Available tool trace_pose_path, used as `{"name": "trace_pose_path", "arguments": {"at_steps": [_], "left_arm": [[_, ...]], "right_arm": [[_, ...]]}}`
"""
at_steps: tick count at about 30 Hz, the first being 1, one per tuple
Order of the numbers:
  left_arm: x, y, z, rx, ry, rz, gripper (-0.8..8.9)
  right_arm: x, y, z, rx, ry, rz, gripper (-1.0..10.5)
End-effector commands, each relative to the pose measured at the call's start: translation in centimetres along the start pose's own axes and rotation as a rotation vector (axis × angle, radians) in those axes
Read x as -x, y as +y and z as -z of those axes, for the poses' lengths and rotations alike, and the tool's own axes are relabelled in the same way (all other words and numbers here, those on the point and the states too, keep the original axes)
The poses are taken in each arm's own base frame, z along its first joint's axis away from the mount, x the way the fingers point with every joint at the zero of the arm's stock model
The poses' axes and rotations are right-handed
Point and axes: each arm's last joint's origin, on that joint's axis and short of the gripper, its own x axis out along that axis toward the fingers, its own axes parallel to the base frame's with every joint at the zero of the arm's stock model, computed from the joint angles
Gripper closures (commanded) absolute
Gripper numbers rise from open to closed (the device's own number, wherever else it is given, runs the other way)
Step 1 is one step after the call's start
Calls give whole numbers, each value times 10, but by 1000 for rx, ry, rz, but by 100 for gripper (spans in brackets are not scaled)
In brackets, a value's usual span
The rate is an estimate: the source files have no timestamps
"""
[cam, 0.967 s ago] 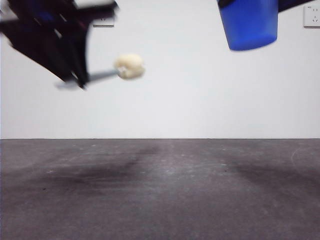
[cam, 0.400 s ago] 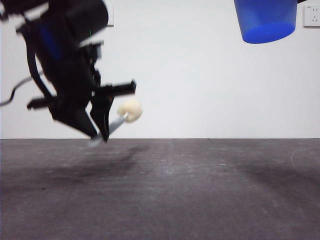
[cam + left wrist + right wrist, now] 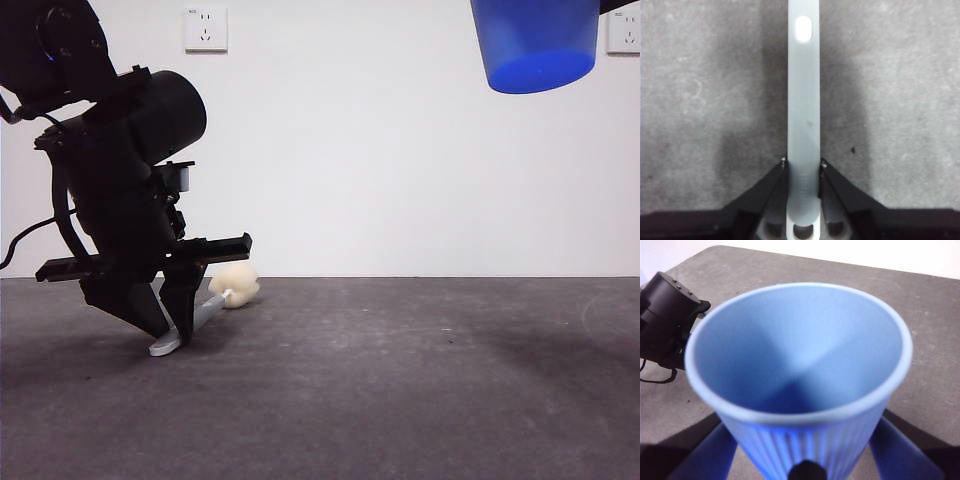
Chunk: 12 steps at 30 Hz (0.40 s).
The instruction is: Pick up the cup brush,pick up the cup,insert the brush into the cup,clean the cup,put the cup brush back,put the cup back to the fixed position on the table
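Left gripper [image 3: 170,325]: low at the left of the front view, its jaws closed on the grey handle of the cup brush [image 3: 205,312]; the tips reach down to the desk [image 3: 400,390].
Cup brush: tilted, the handle's end at the desk surface beside the jaws, the cream-yellow sponge head [image 3: 236,284] beyond them to the right, low over the desk or resting on it; which cannot be told.
Handle in the left wrist view: a straight grey bar [image 3: 803,125] running out between the two jaws over the desk, with a white oval slot [image 3: 803,28] near its far end.
Wall socket [image 3: 205,29]: white, on the wall above the left arm.
Right gripper [image 3: 805,471]: holds the cup [image 3: 800,375], seen from behind its open mouth; its jaws flank the ribbed wall.
Cup in the front view [image 3: 535,45]: high at the upper right, base downward, well clear of the desk.
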Motion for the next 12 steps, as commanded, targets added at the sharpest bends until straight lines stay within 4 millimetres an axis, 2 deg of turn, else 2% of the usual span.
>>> {"name": "trace_pose_path", "arguments": {"at_steps": [1, 3, 7, 8, 12], "left_arm": [[-5, 1, 4, 0, 10, -5, 816], [-5, 1, 4, 0, 11, 1, 766], [-5, 2, 7, -4, 54, 13, 424], [-4, 2, 8, -6, 67, 15, 397], [0, 2, 9, -14, 89, 19, 400]], "right_arm": [[1, 0, -2, -21, -14, -6, 963], [1, 0, -3, -29, -15, -6, 963], [1, 0, -3, -29, -14, -6, 963], [1, 0, -3, -28, -14, -6, 964], [-4, 2, -2, -20, -7, -2, 964]]}}
